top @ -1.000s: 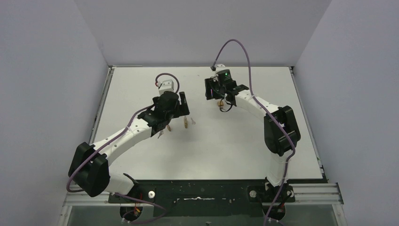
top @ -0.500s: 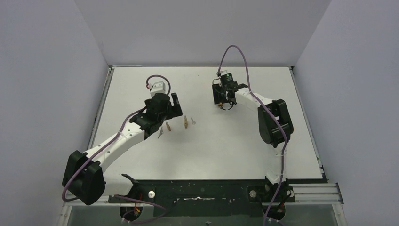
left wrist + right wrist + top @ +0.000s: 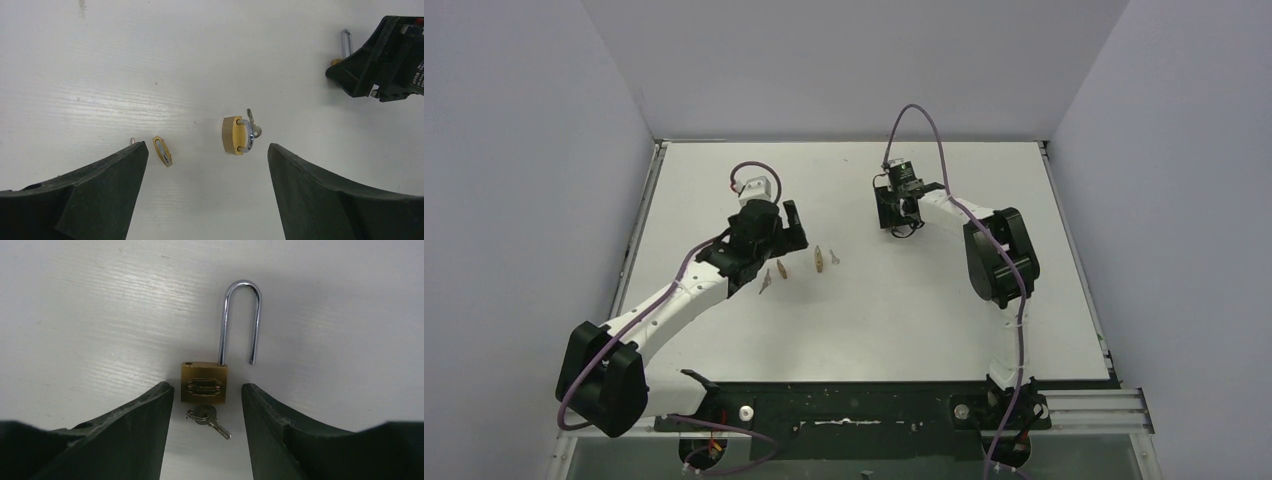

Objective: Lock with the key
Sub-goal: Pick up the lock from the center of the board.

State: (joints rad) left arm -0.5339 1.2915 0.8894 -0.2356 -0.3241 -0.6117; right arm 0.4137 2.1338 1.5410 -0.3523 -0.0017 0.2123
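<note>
Only the right wrist view plainly shows the padlock [image 3: 204, 382] and key [image 3: 209, 417] lying between the fingers [image 3: 150, 415] of the right hand [image 3: 207, 390], half open, touching neither; the left hand [image 3: 207, 146] gapes wide above a smaller padlock [image 3: 234, 135].

Three brass padlocks lie out: the long-shackled padlock [image 3: 204, 384] and, well left of it, two short padlocks [image 3: 233, 135] [image 3: 162, 151]. Three sets of keys [image 3: 209, 419] [image 3: 253, 127] show.

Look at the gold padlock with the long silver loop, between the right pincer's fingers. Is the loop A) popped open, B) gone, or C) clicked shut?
A: one end of the loop sticks out free, off to the side of the padlock body, not pushed in.
</note>
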